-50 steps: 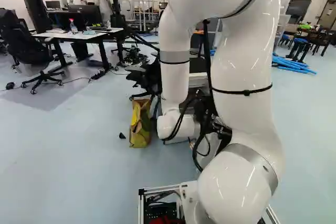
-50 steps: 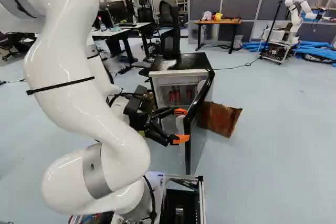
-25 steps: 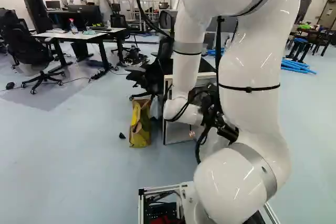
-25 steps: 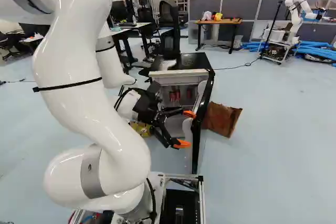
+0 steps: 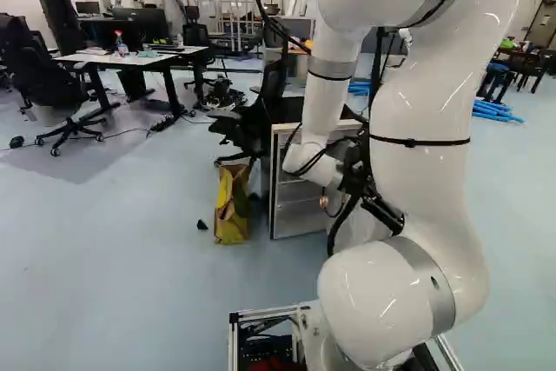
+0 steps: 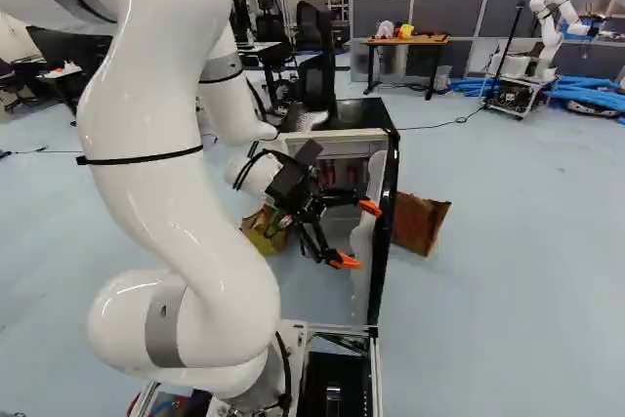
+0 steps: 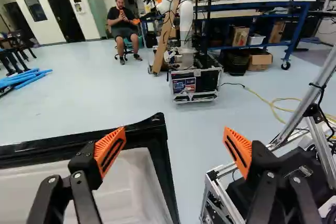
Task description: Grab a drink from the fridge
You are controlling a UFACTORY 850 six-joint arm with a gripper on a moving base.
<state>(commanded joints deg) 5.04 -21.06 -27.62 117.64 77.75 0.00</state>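
Orange-padded hand gapes wide by the black-edged door of the open fridge

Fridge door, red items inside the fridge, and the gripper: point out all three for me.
Fridge door [image 6: 388,222]: right base view, on its black edge.
Red items [image 6: 329,175]: right base view, on the body of the leftmost one visible.
Gripper [image 7: 175,131]: wrist view, midway between its fingertips.
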